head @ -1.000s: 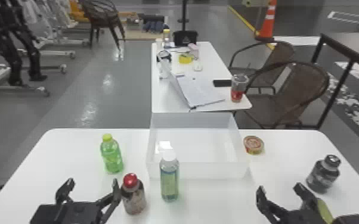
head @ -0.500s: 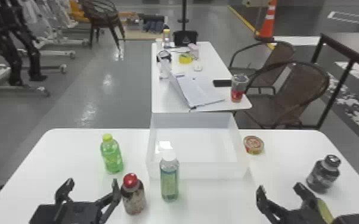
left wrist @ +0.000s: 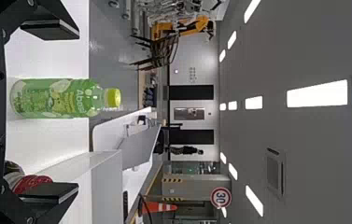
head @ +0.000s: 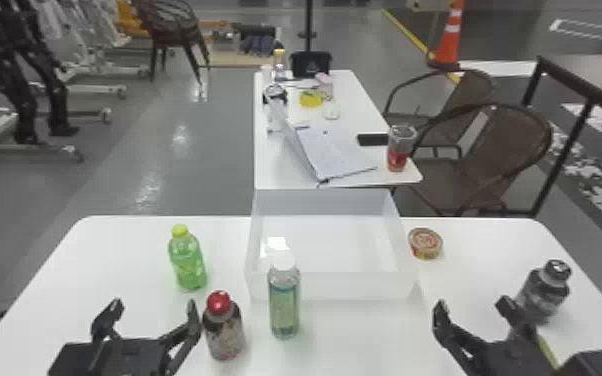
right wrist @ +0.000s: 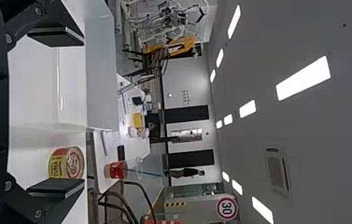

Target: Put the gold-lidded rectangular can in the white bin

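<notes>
My left gripper is open above the table's near left; the left wrist view shows the same gripper with spread fingers. At the near right, my right gripper is open, its fingers apart in the right wrist view, where the gripper holds nothing. A yellowish-edged thing is mostly hidden behind the right gripper; I cannot tell whether it is the gold-lidded rectangular can. The white bin stands at the table's middle. In the right wrist view, the bin has its wall upright.
A round tuna can lies right of the bin. Left of it stands a green bottle. A red-capped bottle is beside my left gripper, and a clear bottle is before the bin. A dark bottle stands at the right.
</notes>
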`<move>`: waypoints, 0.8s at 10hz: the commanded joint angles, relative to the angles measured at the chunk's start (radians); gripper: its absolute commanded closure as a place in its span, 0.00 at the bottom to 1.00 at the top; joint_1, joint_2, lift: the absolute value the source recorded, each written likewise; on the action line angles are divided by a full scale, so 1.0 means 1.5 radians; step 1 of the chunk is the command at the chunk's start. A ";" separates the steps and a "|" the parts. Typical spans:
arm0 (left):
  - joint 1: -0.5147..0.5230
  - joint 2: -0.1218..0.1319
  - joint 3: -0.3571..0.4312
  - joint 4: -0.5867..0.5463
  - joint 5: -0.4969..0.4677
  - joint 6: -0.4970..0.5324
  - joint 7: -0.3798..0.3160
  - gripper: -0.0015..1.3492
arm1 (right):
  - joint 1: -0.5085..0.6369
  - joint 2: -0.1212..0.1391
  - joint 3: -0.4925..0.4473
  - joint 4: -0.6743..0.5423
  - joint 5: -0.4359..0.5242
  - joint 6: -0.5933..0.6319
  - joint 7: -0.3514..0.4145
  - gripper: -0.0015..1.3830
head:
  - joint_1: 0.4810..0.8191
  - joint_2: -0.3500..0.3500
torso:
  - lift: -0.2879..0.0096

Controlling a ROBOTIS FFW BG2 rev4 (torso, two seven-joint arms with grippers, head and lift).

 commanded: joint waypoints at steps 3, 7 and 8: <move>0.000 0.000 0.001 0.000 0.002 0.004 0.000 0.11 | -0.006 0.001 -0.043 -0.048 -0.003 0.038 -0.002 0.16 | 0.20 0.50 | 0.63; 0.003 0.000 0.001 0.000 0.003 0.006 0.000 0.11 | 0.034 0.001 -0.170 -0.069 0.000 0.036 -0.019 0.16 | 0.20 0.50 | 0.63; 0.005 0.000 0.003 0.000 0.004 0.006 0.000 0.11 | 0.039 0.001 -0.192 -0.048 -0.022 0.017 -0.003 0.16 | 0.20 0.50 | 0.63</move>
